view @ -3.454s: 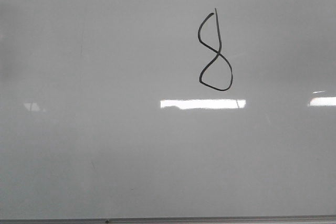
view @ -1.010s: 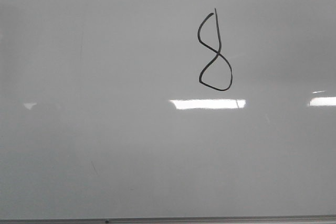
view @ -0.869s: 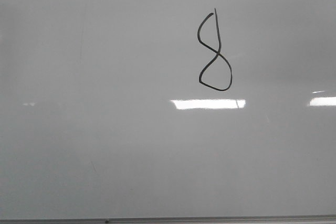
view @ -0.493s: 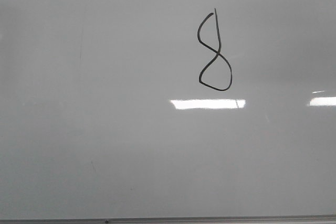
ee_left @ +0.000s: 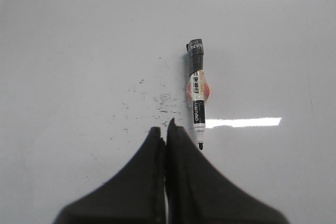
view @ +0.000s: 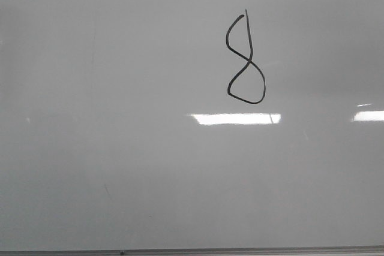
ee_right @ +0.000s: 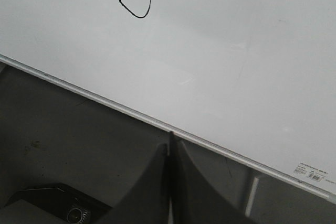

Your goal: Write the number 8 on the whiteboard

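Black ink is already down, so in my read the writing itself is done and what's left is mostly tidying up, if anything.

Nearest thing first: the left pincer (ee_left: 166, 129) sits with its two dark fingers pressed together, nothing between them. Just beyond its tips and a bit off to one side lies the black marker (ee_left: 197, 94), flat on the whiteboard (ee_left: 79, 51), uncapped, nib end nearest the pincer and its long axis running pretty much straight away from the fingers. Tip and marker are close but apart, not touching. There's a scatter of little black specks on the board right beside it.

The right pincer (ee_right: 169, 153) is also squeezed closed and empty, hanging over the whiteboard's grey frame edge (ee_right: 105, 100) with the dark bench (ee_right: 52, 145) under it. No marker in its view.

Farther out, the number 8 (view: 245, 59) sits up on the board, right of centre in the front view, with its narrow top loop not quite closed and a rounder bottom loop. The right wrist view catches only its lower loop, well away from that pincer.

So if the marker needs picking up again, the left arm is clearly the nearer one, and it'd have to spread its fingers and shift sideways across the marker's barrel.
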Action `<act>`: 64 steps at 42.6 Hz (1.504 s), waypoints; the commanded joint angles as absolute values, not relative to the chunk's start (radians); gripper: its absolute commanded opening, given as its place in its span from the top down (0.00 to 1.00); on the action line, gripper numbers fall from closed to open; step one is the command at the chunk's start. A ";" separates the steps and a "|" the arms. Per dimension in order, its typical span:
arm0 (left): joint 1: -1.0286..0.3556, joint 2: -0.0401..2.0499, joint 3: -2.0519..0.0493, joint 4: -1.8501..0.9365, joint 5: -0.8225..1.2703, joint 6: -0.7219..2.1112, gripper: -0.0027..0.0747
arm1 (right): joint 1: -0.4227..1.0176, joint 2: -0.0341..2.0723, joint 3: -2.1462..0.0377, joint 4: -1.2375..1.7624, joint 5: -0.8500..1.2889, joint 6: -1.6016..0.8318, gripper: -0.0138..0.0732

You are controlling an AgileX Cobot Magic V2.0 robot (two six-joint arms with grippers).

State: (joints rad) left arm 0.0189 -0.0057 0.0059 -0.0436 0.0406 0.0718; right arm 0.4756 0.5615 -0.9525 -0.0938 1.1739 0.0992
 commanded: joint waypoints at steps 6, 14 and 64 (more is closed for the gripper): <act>0.011 -0.019 0.021 -0.054 -0.051 0.073 0.99 | 0.470 0.567 -0.979 -0.110 1.118 0.091 0.92; 0.011 -0.019 0.021 -0.054 -0.051 0.073 0.99 | 0.470 0.567 -0.979 -0.110 1.118 0.091 0.92; 0.011 -0.019 0.021 -0.054 -0.051 0.073 0.99 | 0.049 -0.005 -0.071 -0.063 0.066 0.091 0.92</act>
State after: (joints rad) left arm 0.0189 -0.0057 0.0059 -0.0442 0.0384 0.0734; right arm 0.0764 0.0316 -0.1117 -0.0758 0.2488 0.0992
